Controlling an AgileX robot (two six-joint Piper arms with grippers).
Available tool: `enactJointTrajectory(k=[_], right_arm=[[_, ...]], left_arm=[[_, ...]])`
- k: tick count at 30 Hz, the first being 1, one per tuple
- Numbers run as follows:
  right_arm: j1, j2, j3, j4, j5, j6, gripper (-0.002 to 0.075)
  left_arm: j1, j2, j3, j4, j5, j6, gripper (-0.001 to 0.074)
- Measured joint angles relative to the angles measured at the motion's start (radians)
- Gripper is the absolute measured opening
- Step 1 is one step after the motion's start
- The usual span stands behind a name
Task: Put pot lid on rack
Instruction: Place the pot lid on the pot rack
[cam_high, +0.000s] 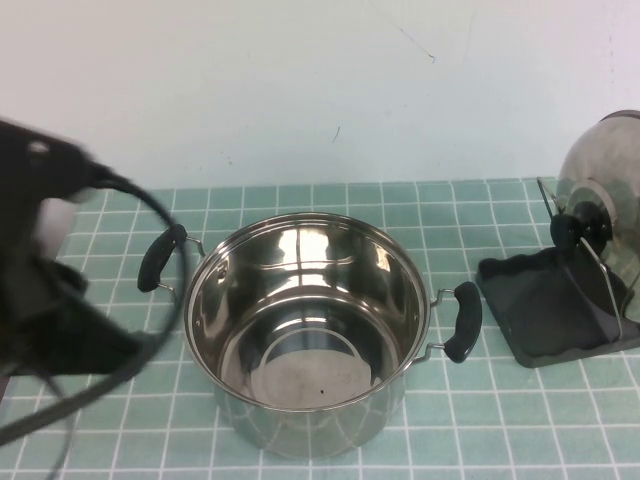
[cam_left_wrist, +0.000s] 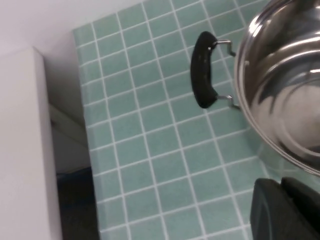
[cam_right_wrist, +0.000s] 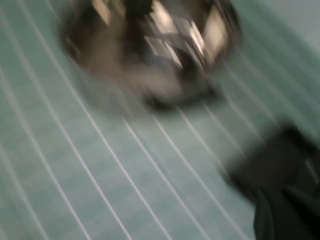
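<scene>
Close to the camera on your left you see the left arm (cam_high: 40, 290), big and dark and blurry, with a black cable (cam_high: 165, 250) looping off it beside the pot. Its claw, the left gripper (cam_left_wrist: 285, 210), shows only as a dark tip in the left wrist view, hanging over the green tiled table (cam_left_wrist: 150, 150) just next to the pot, and you cannot tell if its fingers are apart or together. Your big shiny pot (cam_high: 305, 330) sits in the middle of the table with no lid on, so you can look right down at its bare steel bottom. It has two black handles, one on the left (cam_high: 158, 257) and one on the right (cam_high: 463, 320). Look to the far right and you find the rack (cam_high: 550, 305), a dark grey tray lying flat on the tiles, close to the pot's right handle but not touching it. The pot lid (cam_high: 610, 190) stands up on its edge at the back of the rack, leaning among the thin wire loops (cam_high: 595, 270), with its black knob (cam_high: 580, 228) facing the pot. The right gripper (cam_right_wrist: 287, 212) is only a dark smudge in the blurry right wrist view, maybe over the rack, and you cannot tell how its fingers stand.
</scene>
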Motion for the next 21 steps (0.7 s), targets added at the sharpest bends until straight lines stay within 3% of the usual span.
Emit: enactJointTrajectory(k=[4,7,13,21], right_arm=[[0.0,-0.066,-0.024,-0.461,-0.041,0.299,0.0],[0.0,-0.123,-0.027,-0.621,-0.082,0.421,-0.0001],[0.0,-0.252,0.033,-0.632,-0.205,0.465,-0.0001],[0.0,-0.485,0.332,-0.548,-0.34,0.408,-0.0001]], left_arm=[[0.0,-0.101,-0.007,-0.067,0.01,0.009,-0.0001],[0.0,-0.21,0.031,-0.092,-0.03,0.003,-0.0001],[0.0,-0.422,0.203,-0.104,-0.257,-0.004,-0.0001],[0.0,-0.626,0.489,-0.102,-0.574,-0.011,-0.0001]])
